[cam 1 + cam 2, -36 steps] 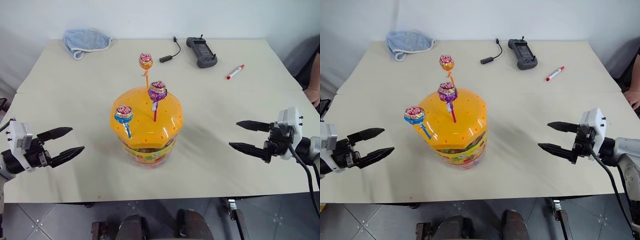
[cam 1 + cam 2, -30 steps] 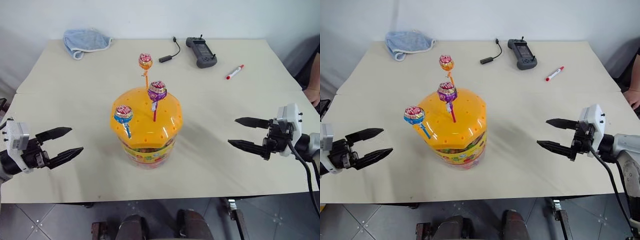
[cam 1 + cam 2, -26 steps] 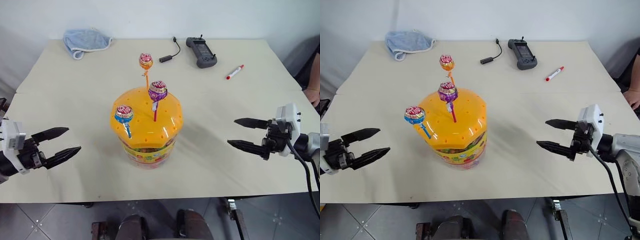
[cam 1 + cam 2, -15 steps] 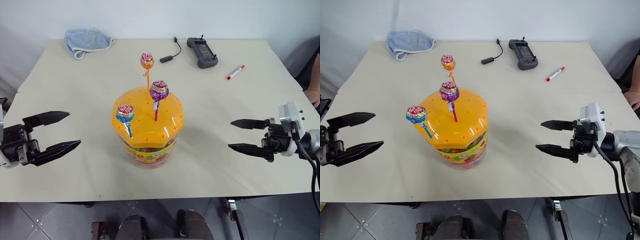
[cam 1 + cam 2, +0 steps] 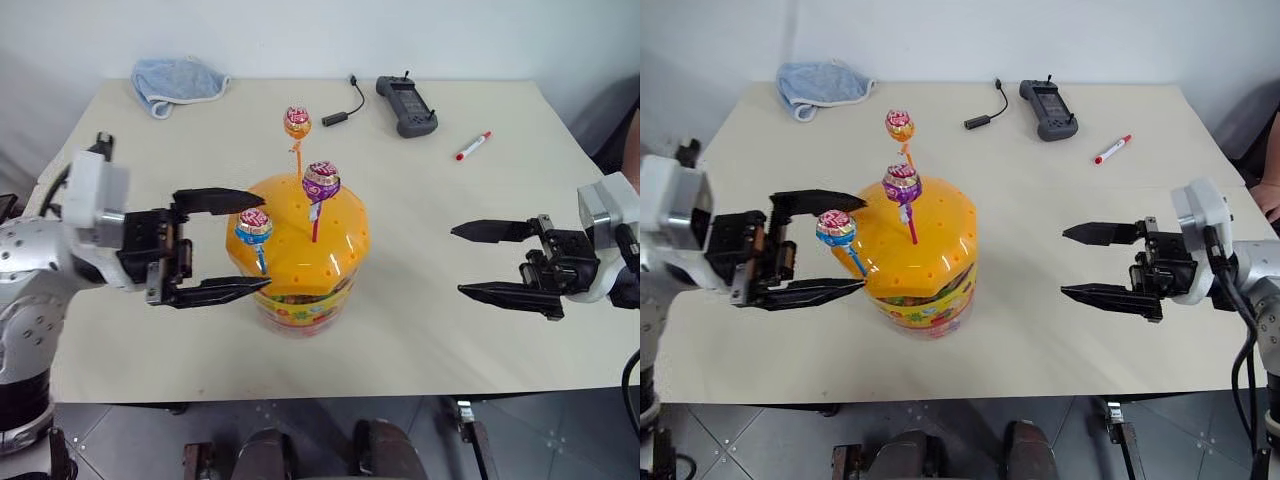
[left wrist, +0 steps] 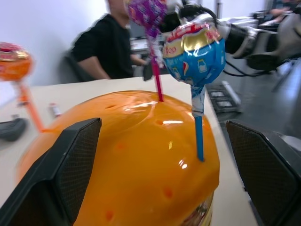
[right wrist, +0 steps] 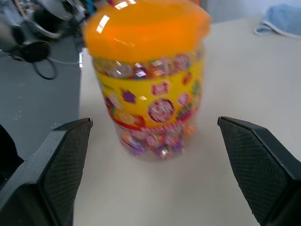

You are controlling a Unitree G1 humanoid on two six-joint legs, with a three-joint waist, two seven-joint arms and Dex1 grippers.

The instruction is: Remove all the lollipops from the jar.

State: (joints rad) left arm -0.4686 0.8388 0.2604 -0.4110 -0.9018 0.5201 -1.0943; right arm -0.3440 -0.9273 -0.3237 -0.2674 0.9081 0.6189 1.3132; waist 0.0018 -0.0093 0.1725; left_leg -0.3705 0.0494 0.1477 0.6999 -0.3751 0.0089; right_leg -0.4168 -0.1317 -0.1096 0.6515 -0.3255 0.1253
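Observation:
The jar (image 5: 335,250), a clear tub with a domed orange holed lid, stands at the table's middle front. Three lollipops stick up from the lid: blue (image 5: 253,226) at the near left, purple (image 5: 321,181) in the middle, orange (image 5: 297,121) at the back. My left gripper (image 5: 265,243) is open and level, one finger behind and one in front of the blue lollipop (image 6: 194,54), touching nothing. My right gripper (image 5: 456,261) is open and empty, well to the right of the jar (image 7: 150,94) and pointing at it.
At the back of the table lie a blue cloth (image 5: 178,80), a black controller (image 5: 405,100), a small cabled plug (image 5: 337,117) and a red-capped marker (image 5: 471,146). A seated person (image 6: 106,47) appears behind the jar in the left wrist view.
My left gripper has swung up and right from the table's left edge to the jar, bracketing the blue lollipop. My right gripper has risen slightly. Both stay open.

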